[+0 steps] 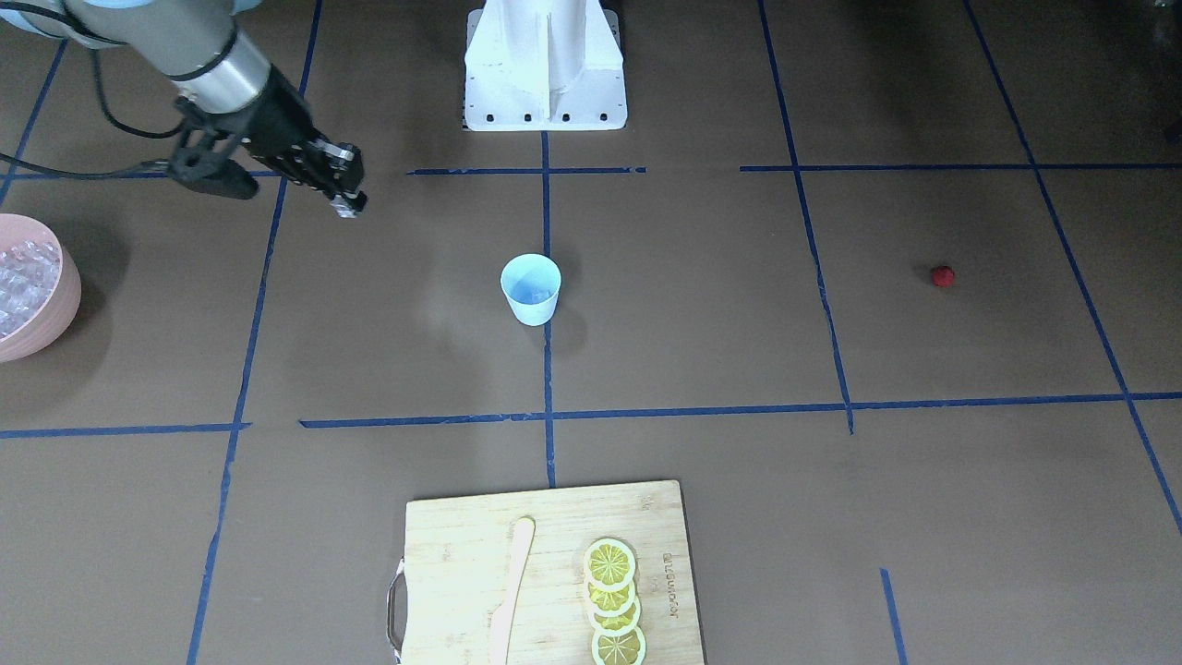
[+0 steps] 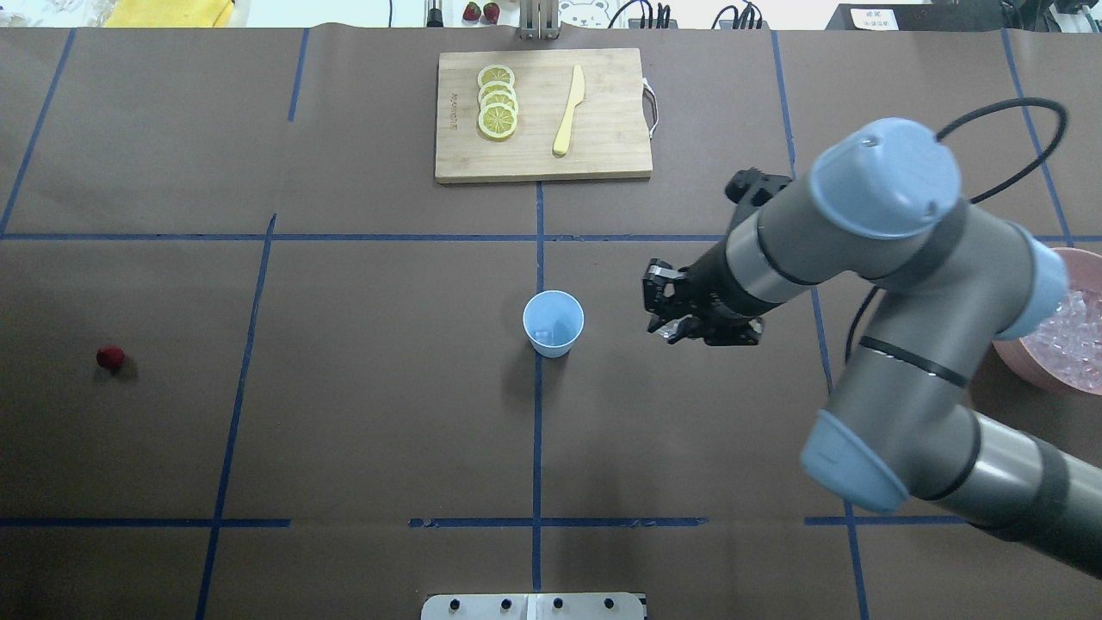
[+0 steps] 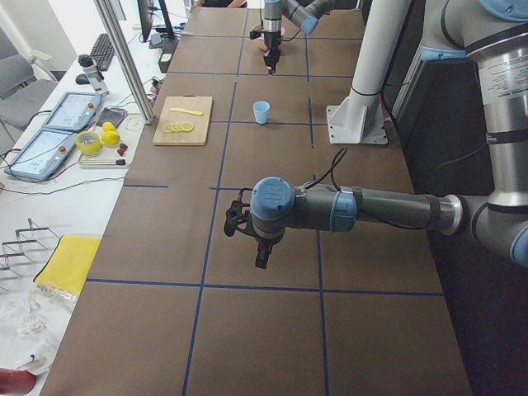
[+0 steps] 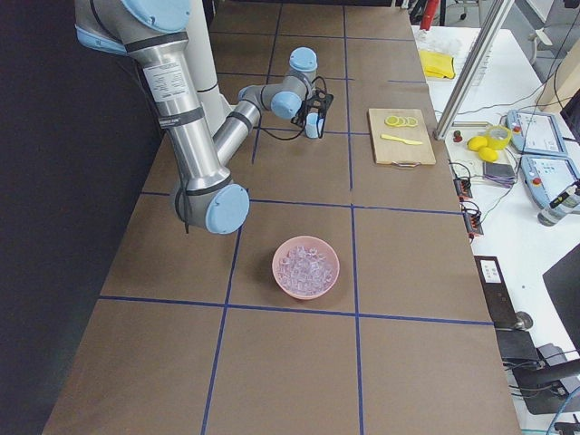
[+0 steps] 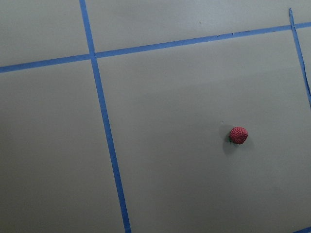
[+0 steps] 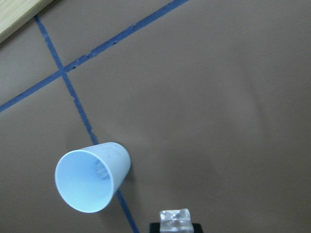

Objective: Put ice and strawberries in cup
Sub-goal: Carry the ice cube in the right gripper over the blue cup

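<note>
Right pincer [image 2: 667,312] hung above the worktop [image 2: 387,413] near the cup [image 2: 553,323], on its right-edge side, clamped on one ice cube [image 6: 175,221]. The cup stood upright at the worktop's middle, a pale lump inside it too blurred to name. More ice [image 1: 20,282] filled the bowl [image 1: 57,319] at the right edge. The strawberry [image 2: 110,356] lay near the left edge, well apart from the cup. Whether the left pincer [image 3: 261,257] was open or closed could not be told.
</note>
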Robot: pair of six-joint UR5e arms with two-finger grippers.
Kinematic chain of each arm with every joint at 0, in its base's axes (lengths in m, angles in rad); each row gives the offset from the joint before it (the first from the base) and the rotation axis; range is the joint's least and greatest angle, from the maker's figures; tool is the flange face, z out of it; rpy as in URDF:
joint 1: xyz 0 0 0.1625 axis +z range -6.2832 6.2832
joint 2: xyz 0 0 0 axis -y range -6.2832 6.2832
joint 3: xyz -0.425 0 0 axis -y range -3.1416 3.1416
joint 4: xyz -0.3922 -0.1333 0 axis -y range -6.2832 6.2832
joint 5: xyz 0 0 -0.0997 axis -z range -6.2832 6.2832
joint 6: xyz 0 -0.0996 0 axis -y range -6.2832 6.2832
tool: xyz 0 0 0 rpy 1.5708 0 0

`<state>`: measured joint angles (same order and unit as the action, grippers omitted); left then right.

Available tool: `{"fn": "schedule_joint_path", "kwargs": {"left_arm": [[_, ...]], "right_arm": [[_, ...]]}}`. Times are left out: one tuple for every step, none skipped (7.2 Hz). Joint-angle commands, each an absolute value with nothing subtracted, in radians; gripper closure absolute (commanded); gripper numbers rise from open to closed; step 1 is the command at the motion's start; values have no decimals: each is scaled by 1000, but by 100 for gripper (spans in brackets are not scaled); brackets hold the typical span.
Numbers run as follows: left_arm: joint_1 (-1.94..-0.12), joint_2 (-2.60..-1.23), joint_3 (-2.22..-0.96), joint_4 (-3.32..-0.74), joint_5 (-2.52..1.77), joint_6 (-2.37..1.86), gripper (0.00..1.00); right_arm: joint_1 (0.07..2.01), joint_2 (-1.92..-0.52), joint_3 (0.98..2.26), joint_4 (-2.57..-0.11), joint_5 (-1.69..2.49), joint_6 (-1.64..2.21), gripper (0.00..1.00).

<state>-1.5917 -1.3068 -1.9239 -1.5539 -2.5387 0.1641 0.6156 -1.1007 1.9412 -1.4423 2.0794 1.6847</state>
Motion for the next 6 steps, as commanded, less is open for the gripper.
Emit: {"fn": "schedule_joint_path", "kwargs": {"left_arm": [[-1592,-1305,-1925,-1554,-2539,164,0],[-1592,-1305,-1925,-1554,-2539,164,0],[-1592,-1305,-1925,-1554,-2539,164,0],[-1592,-1305,-1928,-1554,-2539,164,0],[-1592,-1302,-1934,-1554,-2539,164,0],[-1592,-1295,-1948,-1552,-2539,164,0]], "right_arm": [[566,-971,1814,-1448,2011,1738,100],[560,-903,1717,-1447,2011,1736,99],[554,-873,1676,-1447,2011,1740,99],[554,-870,1671,-1445,2010,1740,98],[552,-868,1666,-1445,2005,1738,98],[549,-868,1664,-1445,1997,1733,92]]}}
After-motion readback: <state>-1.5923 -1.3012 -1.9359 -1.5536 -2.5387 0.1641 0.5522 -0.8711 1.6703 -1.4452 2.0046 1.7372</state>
